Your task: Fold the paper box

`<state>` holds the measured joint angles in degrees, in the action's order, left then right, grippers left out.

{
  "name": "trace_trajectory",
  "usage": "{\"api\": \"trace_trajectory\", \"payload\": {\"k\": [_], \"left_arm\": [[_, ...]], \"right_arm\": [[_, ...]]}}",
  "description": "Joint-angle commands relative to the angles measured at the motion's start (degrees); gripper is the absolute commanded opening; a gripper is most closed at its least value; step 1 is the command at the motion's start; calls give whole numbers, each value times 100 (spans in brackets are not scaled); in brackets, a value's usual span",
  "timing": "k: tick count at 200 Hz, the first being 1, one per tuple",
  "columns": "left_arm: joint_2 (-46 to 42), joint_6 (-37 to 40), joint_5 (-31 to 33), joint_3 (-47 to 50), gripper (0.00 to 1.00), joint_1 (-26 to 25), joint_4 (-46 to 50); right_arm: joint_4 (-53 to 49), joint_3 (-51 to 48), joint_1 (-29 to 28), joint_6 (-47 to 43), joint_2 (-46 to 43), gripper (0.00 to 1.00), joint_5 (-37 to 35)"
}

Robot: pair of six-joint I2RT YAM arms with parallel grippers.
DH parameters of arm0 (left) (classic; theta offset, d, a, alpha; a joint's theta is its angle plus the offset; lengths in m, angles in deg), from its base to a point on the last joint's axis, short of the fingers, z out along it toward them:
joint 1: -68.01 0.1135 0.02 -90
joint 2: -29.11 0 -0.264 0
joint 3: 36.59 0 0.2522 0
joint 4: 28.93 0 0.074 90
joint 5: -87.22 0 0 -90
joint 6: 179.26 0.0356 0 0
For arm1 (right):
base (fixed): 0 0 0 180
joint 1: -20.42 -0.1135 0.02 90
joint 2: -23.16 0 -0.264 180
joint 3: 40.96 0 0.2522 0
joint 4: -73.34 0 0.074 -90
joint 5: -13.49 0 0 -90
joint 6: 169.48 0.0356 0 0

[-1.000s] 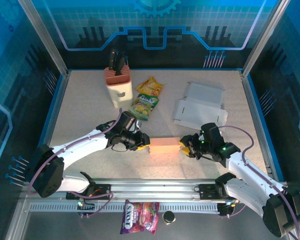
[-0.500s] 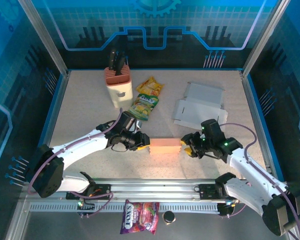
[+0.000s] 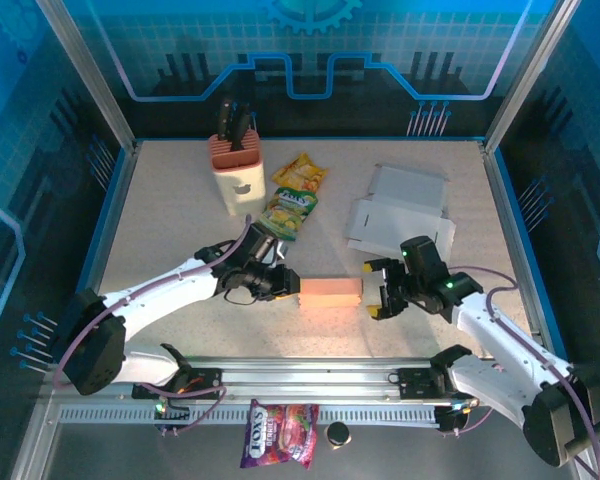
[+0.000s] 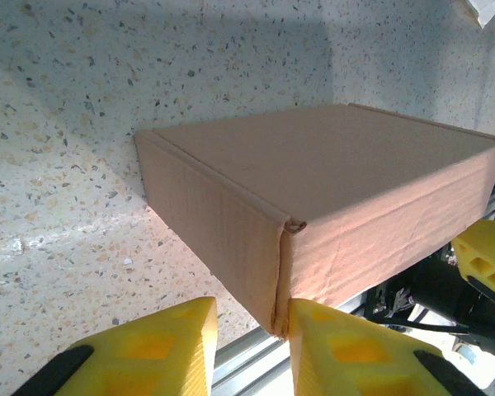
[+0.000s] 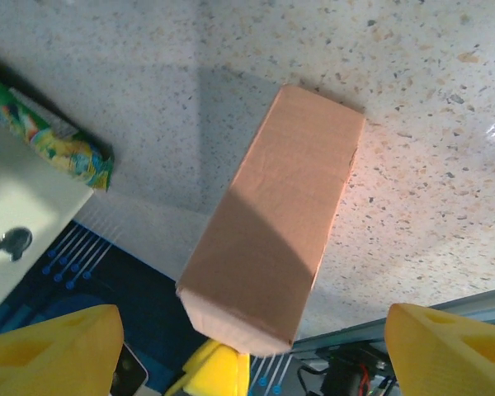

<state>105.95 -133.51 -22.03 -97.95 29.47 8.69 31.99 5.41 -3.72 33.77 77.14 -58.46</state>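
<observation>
the paper box (image 3: pixel 330 292), folded shut, stands on edge on the table (image 3: pixel 170 210), toward 6 o'clock from its middle. the left gripper (image 3: pixel 290 290) sits at the box's 9 o'clock end, claw narrowly parted, with a box corner just ahead of the gap. the right gripper (image 3: pixel 380 291) faces the 3 o'clock end, just apart from it, claw spread wide. flat white cardboard (image 3: pixel 400 212) lies toward 2 o'clock.

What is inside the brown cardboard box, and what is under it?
The cardboard box is closed on every side that shows, so its inside is hidden. It stands on edge on the speckled table; anything directly beneath it is covered.
</observation>
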Motion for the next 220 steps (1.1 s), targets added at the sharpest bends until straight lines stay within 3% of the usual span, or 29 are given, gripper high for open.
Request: {"api": "trace_trajectory", "payload": {"k": [1, 54, 102, 146, 188, 220], "left_arm": [[130, 246, 330, -74, 28, -63, 475], [165, 294, 403, -130, 27, -114, 480], [167, 346, 493, -128, 27, -160, 467], [-139, 283, 773, 49, 30, -152, 409], [-563, -172, 670, 355, 40, 38, 67], [-1088, -453, 543, 428, 43, 260, 55]], "right_arm": [[313, -195, 103, 504, 173, 83, 182], [1364, -508, 118, 565, 816, 80, 551], [2247, -594, 103, 203, 1376, 66, 918], [2886, -661, 35, -612, 1434, 53, 737], [4191, -842, -181, -1053, 1836, 51, 491], [3911, -697, -383, -1460, 2115, 52, 437]]}}
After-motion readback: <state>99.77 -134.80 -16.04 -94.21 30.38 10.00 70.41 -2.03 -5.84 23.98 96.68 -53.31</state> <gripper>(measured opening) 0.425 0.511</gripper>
